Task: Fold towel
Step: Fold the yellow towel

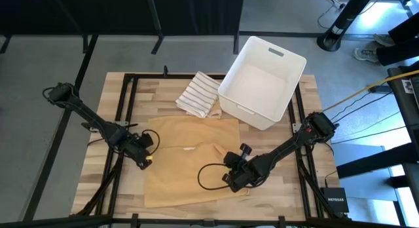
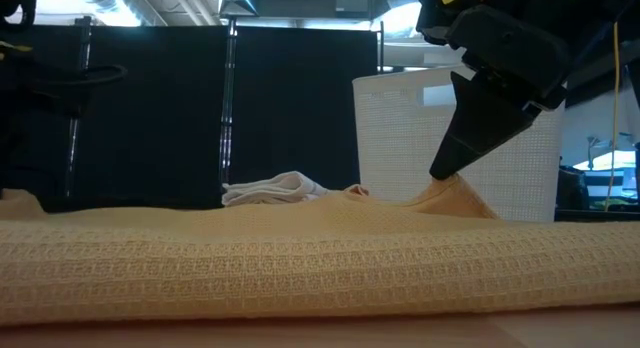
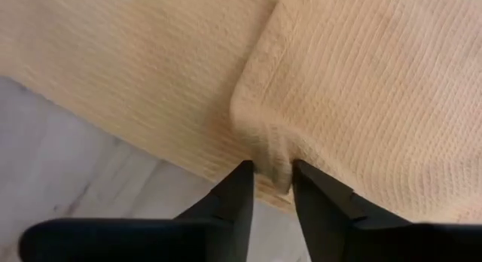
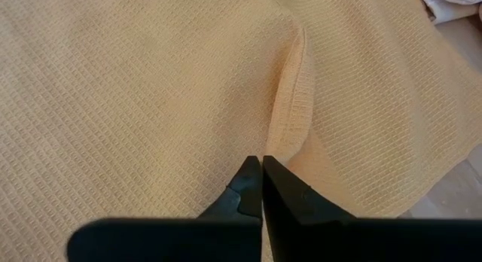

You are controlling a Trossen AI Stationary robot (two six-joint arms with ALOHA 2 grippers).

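Observation:
A tan waffle-weave towel (image 1: 193, 159) lies spread flat on the wooden table. My left gripper (image 1: 145, 161) is at its left edge, closing on a bunched bit of the hem (image 3: 273, 166). My right gripper (image 1: 233, 178) is low over the towel's right part and shut on a raised ridge of cloth (image 4: 290, 104). In the low view the right gripper (image 2: 445, 173) comes down from above, and the towel (image 2: 300, 258) rises to a small peak under it. My left gripper is closing its two fingers on the towel's left edge (image 3: 275, 170), where the hem is puckered into a small fold. It comes in low from the table's left. The rest of the towel lies slack on the table. My right gripper pinches the near end of a raised fold ridge (image 4: 273, 153) in the towel's right part. Its fingers slant down from the right. The cloth is drawn up into a small peak (image 2: 458, 191) at the fingertips; everything around it rests on the table.
A white plastic basket (image 1: 262, 80) stands at the table's far right corner. A striped white cloth (image 1: 198, 94) lies folded beside it, just beyond the towel's far edge. Bare wood (image 1: 111, 189) shows to the left of the towel and along the near edge.

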